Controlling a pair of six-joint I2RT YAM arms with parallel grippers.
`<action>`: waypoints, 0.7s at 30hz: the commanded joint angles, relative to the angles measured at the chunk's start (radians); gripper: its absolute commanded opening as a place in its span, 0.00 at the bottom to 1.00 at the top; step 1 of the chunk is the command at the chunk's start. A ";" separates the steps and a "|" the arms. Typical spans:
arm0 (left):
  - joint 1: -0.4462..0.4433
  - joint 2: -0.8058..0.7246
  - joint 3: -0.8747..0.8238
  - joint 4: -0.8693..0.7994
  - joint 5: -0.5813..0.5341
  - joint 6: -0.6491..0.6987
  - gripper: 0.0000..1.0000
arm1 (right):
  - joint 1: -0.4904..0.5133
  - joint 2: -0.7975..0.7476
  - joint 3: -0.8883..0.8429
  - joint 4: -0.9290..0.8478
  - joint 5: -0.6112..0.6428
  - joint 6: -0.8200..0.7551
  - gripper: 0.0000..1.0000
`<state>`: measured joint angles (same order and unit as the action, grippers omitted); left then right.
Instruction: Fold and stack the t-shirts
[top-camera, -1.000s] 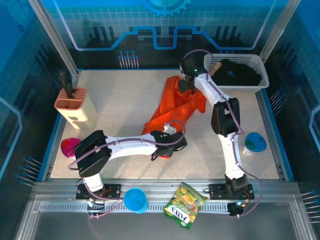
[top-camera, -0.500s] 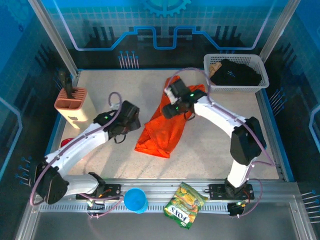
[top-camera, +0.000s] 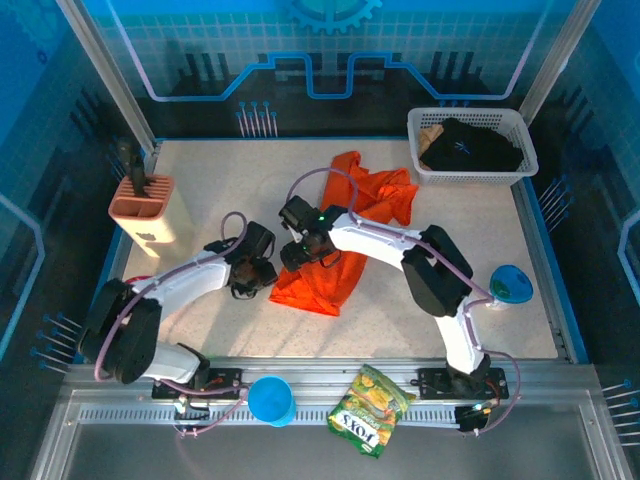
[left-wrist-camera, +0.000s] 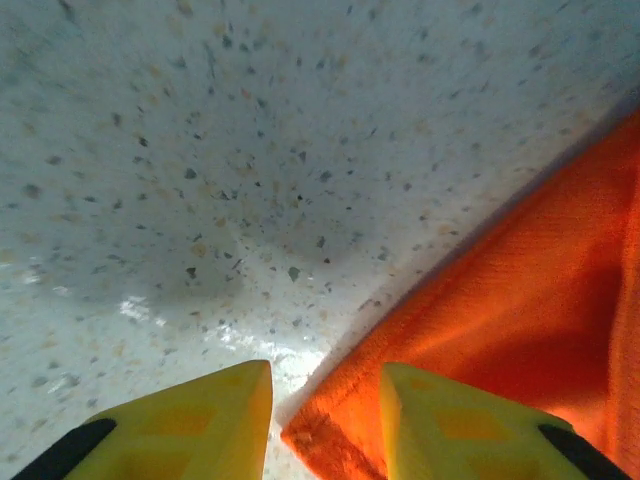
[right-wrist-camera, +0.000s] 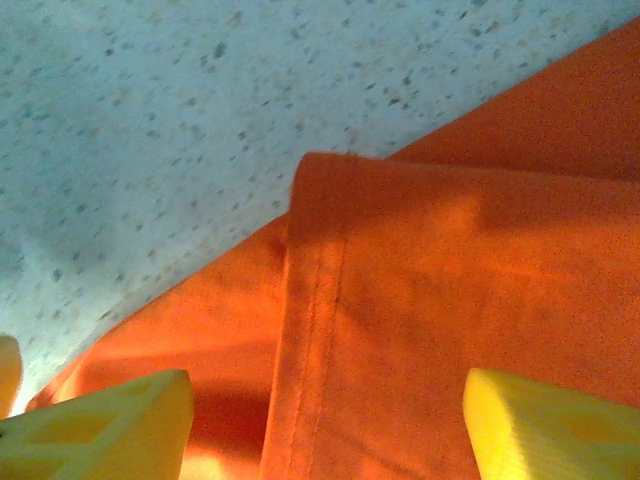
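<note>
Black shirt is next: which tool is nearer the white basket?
Right. The right tool is over the orange t-shirt, down-left of the basket; the left tool is farther left.

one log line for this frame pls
left gripper: open at orange t-shirt corner | right gripper: open over orange t-shirt fold | black t-shirt: in basket | stack: not started

Blk tee (top-camera: 480, 150) mostly hid in basket (top-camera: 470, 176), details too sm

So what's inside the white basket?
A crumpled black shirt fills most of the basket, with something tan poking out at one end. Anything underneath the shirt is hidden.
</note>
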<state>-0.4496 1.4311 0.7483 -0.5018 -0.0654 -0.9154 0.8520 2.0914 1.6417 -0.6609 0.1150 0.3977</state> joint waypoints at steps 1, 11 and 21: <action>0.006 0.049 -0.022 0.118 0.072 -0.020 0.34 | 0.005 0.049 0.065 -0.045 0.080 0.042 0.71; -0.001 0.164 -0.044 0.207 0.075 -0.036 0.27 | 0.016 0.177 0.231 -0.108 0.125 0.049 0.62; -0.004 0.263 -0.049 0.268 0.091 -0.043 0.09 | 0.019 0.229 0.265 -0.140 0.124 0.061 0.43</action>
<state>-0.4419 1.5452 0.7460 -0.4568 -0.0395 -0.9443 0.8574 2.3039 1.8812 -0.7643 0.2283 0.4446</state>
